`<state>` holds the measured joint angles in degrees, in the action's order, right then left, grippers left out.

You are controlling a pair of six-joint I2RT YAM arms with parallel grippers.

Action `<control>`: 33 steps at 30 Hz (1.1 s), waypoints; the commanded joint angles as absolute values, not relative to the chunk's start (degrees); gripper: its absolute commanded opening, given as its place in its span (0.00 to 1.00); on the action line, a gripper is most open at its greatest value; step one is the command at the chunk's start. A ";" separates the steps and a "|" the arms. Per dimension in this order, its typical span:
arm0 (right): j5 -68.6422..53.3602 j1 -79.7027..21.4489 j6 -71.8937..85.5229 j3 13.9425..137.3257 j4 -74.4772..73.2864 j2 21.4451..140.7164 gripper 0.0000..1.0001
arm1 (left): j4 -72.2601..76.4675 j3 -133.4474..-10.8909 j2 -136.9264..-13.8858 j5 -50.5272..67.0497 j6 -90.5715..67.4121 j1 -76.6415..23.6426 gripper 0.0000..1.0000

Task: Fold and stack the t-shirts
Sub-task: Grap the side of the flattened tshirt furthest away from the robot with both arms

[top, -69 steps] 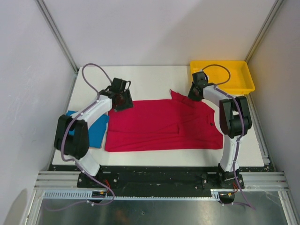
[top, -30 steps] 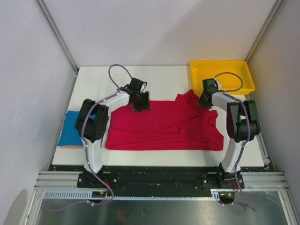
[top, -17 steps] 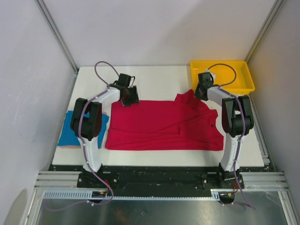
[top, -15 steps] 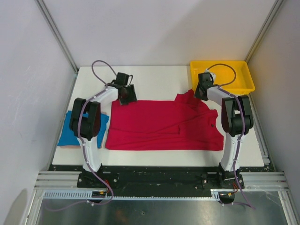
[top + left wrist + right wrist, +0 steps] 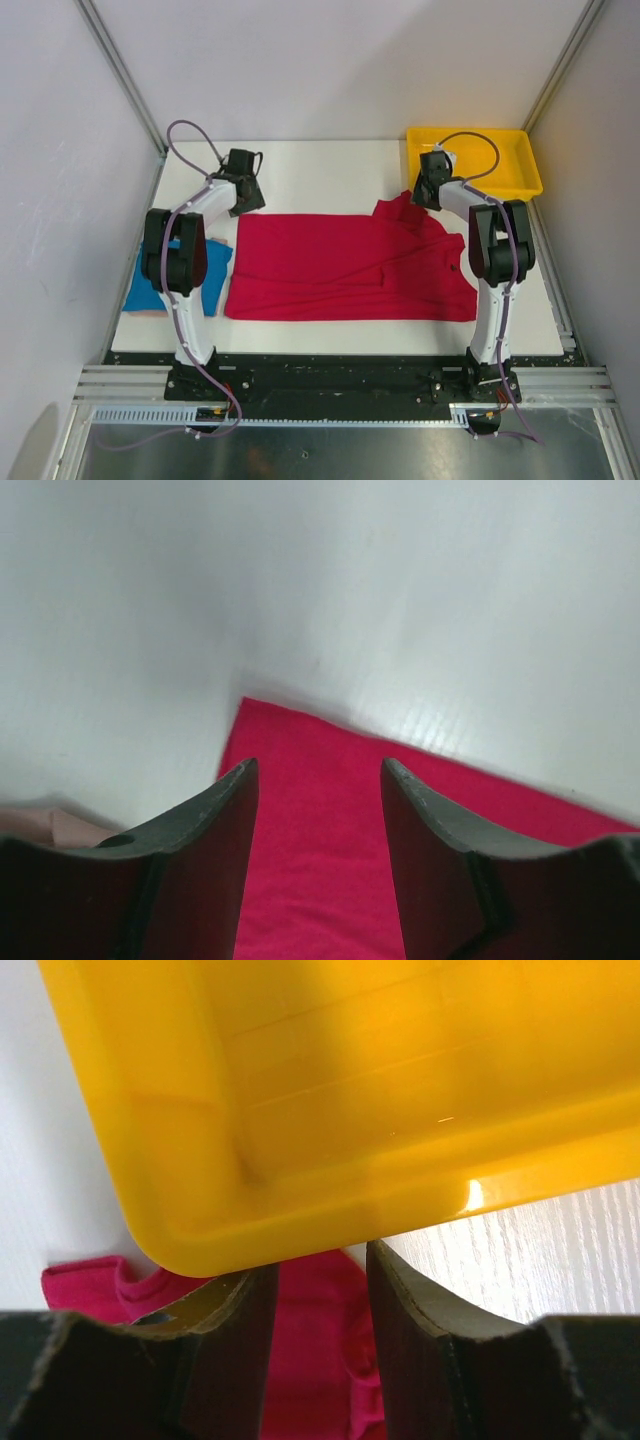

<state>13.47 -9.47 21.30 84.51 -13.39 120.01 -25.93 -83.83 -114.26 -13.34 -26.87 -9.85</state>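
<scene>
The crimson t-shirt (image 5: 350,265) lies spread flat across the white table, with a rumpled sleeve at its far right. Its far-left corner (image 5: 320,820) shows in the left wrist view. My left gripper (image 5: 245,200) (image 5: 318,772) hovers open over that corner, with nothing between its fingers. My right gripper (image 5: 427,198) (image 5: 318,1265) stands open over the rumpled red cloth (image 5: 320,1360), right beside the yellow tray. The blue t-shirt (image 5: 143,285) lies folded at the table's left edge, partly hidden behind my left arm.
A yellow plastic tray (image 5: 470,132) (image 5: 300,1235) sits at the far right corner, its near corner just ahead of my right fingers. Bare white table (image 5: 330,170) stretches behind the red shirt. Grey walls enclose the table on three sides.
My left gripper slid left along the red shirt's far edge to its far-left corner. The right gripper shifted slightly toward the tray and its jaws widened. The shirt's far-right part shifted right and bunched up toward the tray.
</scene>
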 commanded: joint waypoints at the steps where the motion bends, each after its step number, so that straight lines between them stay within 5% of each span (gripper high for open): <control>1: 13.24 -9.21 20.01 89.12 -12.58 122.28 0.45 | -25.21 -87.64 -116.21 -17.86 -25.64 -8.76 0.56; 33: 9.59 -8.46 18.58 94.61 -17.27 126.14 0.46 | -26.81 -91.33 -123.56 -13.70 -30.36 -5.76 0.46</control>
<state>10.07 -8.78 19.38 91.79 -16.34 125.14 -26.28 -89.58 -122.50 -14.35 -28.75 -6.59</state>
